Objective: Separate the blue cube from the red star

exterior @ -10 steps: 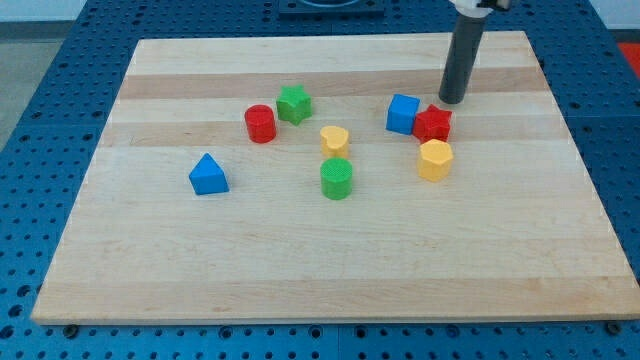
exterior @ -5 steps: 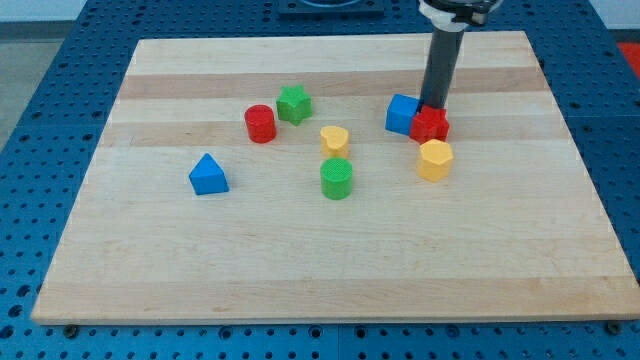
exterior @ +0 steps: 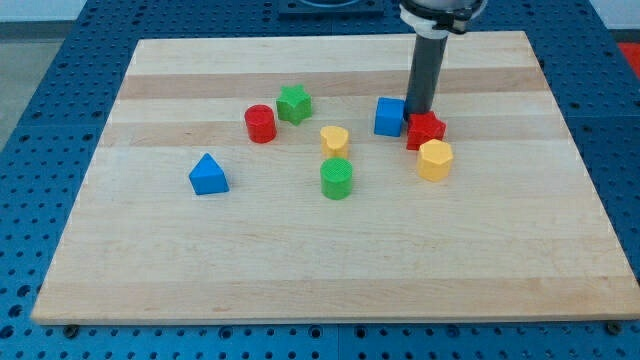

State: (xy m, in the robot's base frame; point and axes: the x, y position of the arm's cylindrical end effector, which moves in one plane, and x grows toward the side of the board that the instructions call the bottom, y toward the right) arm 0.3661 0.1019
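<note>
The blue cube sits on the wooden board right of centre. The red star lies just to its right and a little lower. My tip stands between them at their top side, against the blue cube's right edge and the red star's upper left. A narrow gap shows between the two blocks below the rod.
A yellow block touches the red star from below. A yellow heart-like block, green cylinder, green star, red cylinder and blue triangular block lie to the left. The board's top edge is close behind the rod.
My tip has moved left and slightly down, from the red star's upper right to between the two blocks. The blue cube has slid left; the red star has shifted a little down-left.
</note>
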